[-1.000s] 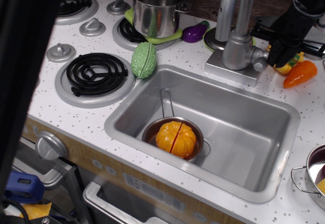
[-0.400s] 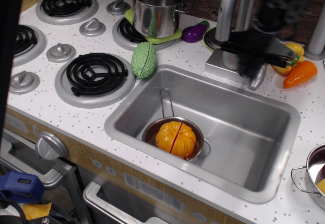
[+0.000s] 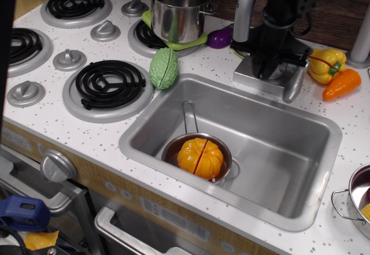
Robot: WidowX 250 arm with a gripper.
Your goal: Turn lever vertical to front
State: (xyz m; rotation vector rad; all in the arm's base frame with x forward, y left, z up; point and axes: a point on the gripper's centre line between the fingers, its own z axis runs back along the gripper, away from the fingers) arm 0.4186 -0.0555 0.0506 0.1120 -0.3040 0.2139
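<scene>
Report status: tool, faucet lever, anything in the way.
Tool over the faucet body, jaw state unreadable. Lever angled down toward the sink, not gripped. Peppers sit beside it on the right, clear of it.

White countertop with dark speckles (image 3: 58, 122). Matte-silver flat paddle lever (image 3: 293, 85), silver curved faucet spout (image 3: 245, 12), black robot arm (image 3: 280, 23) over it. Brushed grey metal sink basin (image 3: 289, 151); small silver pan (image 3: 222, 156) holds an orange plastic pumpkin (image 3: 200, 157) with a dark seam. Black coil burners on grey rings (image 3: 110, 85), grey round stove knobs (image 3: 69, 59). Pale green bumpy gourd (image 3: 163, 68), shiny steel pot (image 3: 179, 9) on lime-green mat (image 3: 193, 41), purple eggplant (image 3: 219, 37), yellow bell pepper (image 3: 325, 65), orange pepper (image 3: 341, 84). Dark brown wood backsplash (image 3: 341, 6).
</scene>
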